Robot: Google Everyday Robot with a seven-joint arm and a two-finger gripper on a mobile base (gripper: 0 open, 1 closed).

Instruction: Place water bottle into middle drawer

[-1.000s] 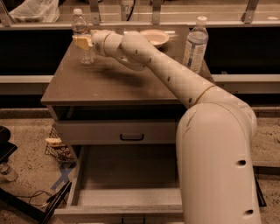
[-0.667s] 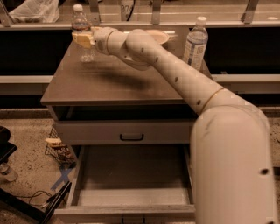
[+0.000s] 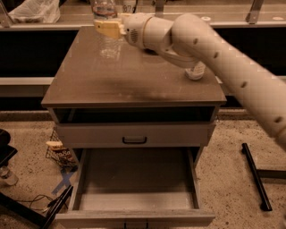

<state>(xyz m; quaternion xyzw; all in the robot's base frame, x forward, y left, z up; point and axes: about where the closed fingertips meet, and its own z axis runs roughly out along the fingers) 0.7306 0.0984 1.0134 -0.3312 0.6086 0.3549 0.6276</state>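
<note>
The water bottle (image 3: 106, 9), clear and ribbed, is at the back left of the grey cabinet top (image 3: 134, 80); its cap is cut off by the top of the view. My gripper (image 3: 107, 27) reaches in from the right and its yellowish fingers are shut around the bottle's body, with the bottle's lower end (image 3: 110, 48) hanging just above the top. The middle drawer (image 3: 134, 176) stands pulled out at the bottom of the cabinet, its grey floor bare. My white arm (image 3: 214, 53) crosses the cabinet's right side.
A taller bottle (image 3: 196, 69) stands at the cabinet's right edge, mostly behind my arm. A shut drawer front with a black handle (image 3: 134, 139) sits above the open drawer. A black bar (image 3: 254, 174) lies on the floor at right; a snack bag (image 3: 60, 152) and cables at left.
The gripper has lifted the water bottle off the cabinet top, so its cap now leaves the view. The arm has swung.
</note>
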